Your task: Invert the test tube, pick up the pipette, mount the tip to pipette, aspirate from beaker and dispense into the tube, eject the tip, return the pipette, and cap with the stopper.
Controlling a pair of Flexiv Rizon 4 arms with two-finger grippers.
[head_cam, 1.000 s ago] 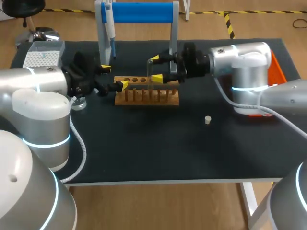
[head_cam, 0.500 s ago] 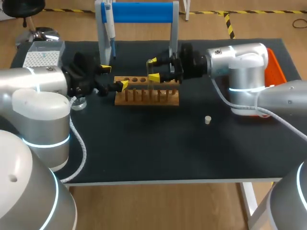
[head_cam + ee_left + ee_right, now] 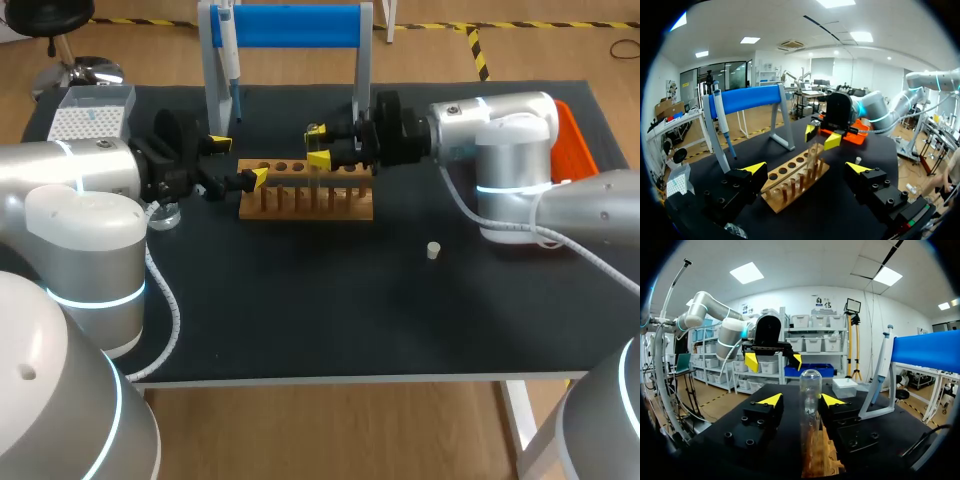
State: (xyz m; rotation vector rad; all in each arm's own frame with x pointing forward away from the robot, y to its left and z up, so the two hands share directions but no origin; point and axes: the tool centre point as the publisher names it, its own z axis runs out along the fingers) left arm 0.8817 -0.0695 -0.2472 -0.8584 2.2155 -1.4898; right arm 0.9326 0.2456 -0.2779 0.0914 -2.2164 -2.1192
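Observation:
A clear test tube stands mouth-down on a peg of the wooden rack. My right gripper straddles it, open: in the right wrist view the tube stands between the fingers of that gripper, against one and a gap away from the other. My left gripper is wide open at the rack's left end, holding nothing. The pipette hangs on the blue stand. A small stopper lies on the mat right of the rack. A glass beaker sits under my left arm.
A tip box stands at the far left corner. An orange tray lies behind my right arm. The stand's legs rise just behind the rack. From the left wrist, the rack lies ahead, between the open fingers.
My right gripper's fingers have narrowed around the tube and shifted slightly left. The left arm has not moved.

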